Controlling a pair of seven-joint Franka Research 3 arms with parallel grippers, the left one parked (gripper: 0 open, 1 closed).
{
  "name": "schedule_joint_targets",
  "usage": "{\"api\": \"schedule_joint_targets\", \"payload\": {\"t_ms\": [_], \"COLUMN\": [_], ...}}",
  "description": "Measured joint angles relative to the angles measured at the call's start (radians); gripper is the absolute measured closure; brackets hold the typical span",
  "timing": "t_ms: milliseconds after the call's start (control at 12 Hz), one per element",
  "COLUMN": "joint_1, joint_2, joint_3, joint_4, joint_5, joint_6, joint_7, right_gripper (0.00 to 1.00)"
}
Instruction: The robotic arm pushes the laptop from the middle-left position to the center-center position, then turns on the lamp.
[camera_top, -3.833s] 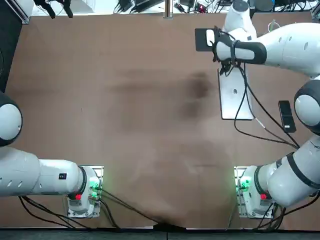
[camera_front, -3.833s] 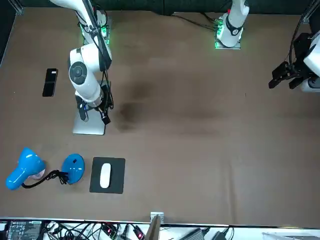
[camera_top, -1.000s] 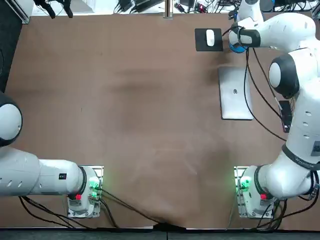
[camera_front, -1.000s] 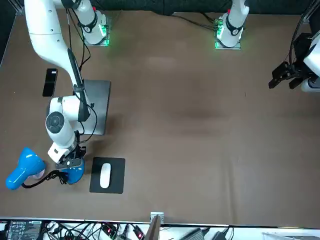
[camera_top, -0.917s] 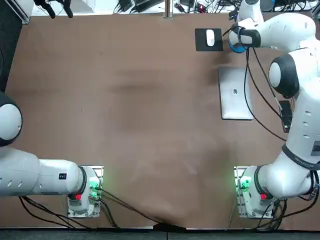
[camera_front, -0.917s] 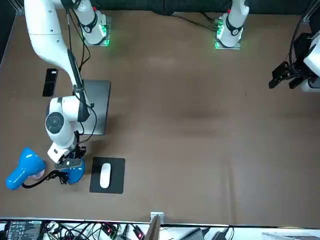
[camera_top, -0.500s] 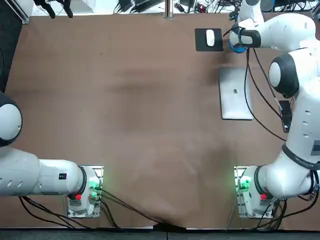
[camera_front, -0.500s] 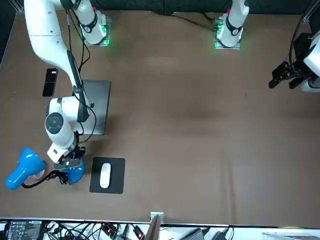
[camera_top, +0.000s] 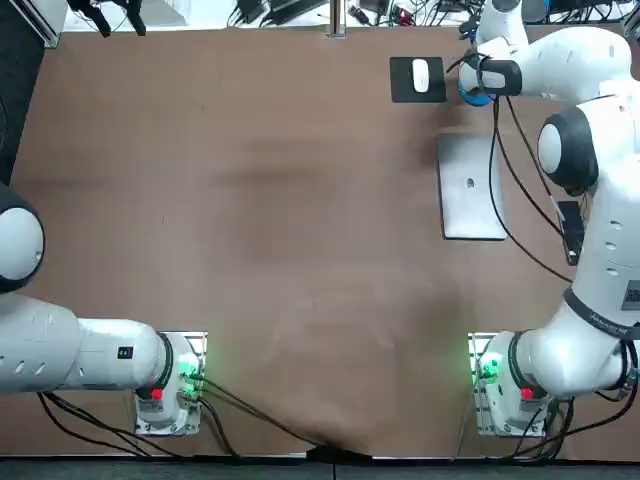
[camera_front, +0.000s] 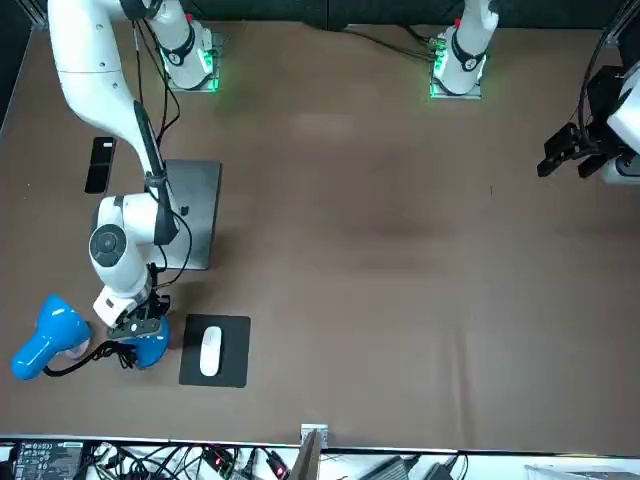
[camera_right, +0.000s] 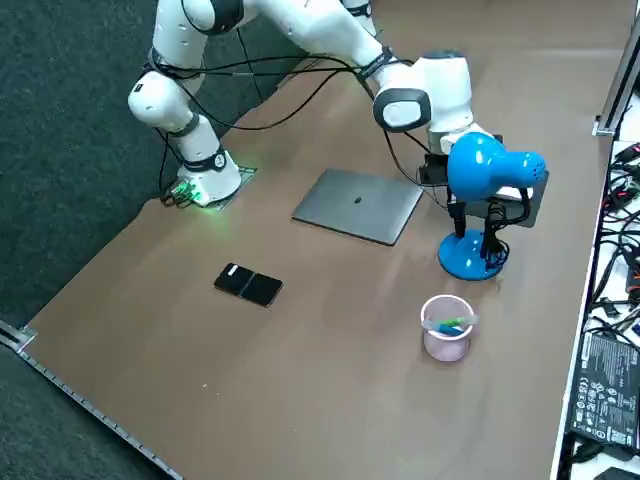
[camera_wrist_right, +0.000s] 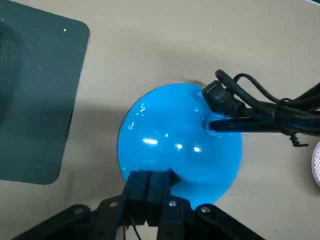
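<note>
On the brown table (camera_top: 250, 200) the closed grey laptop (camera_top: 460, 200) lies flat, right of the middle and nearer the far edge. The blue lamp (camera_right: 483, 165) stands just beyond it by the far edge, beside a black mouse pad (camera_top: 405, 85). The right gripper (camera_wrist_right: 151, 181) is down at the lamp's round base (camera_wrist_right: 180, 140), jaws clenched together, tips on its edge.

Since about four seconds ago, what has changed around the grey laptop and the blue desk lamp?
The right gripper left the far end of the closed grey laptop and moved toward the table's far edge, onto the round base of the blue desk lamp; its shut fingertips now sit at its edge. Nothing was grasped. The laptop, white mouse on its black pad and black phone stayed put.
</note>
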Motion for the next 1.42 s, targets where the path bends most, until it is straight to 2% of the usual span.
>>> {"api": "schedule_joint_targets", "payload": {"t_ms": [833,1167,1417], "joint_1": [0.004,0.044,0.052], "joint_2": [-0.006,-0.073,-0.156], "joint_3": [0.01,0.012,0.034], "joint_4": [0.008,0.016,0.017], "joint_5": [0.001,0.003,0.007], "joint_6": [0.013,-0.113,-0.247], "joint_7": [0.0,0.0,0.0], "right_gripper": [0.98,0.98,0.97]}}
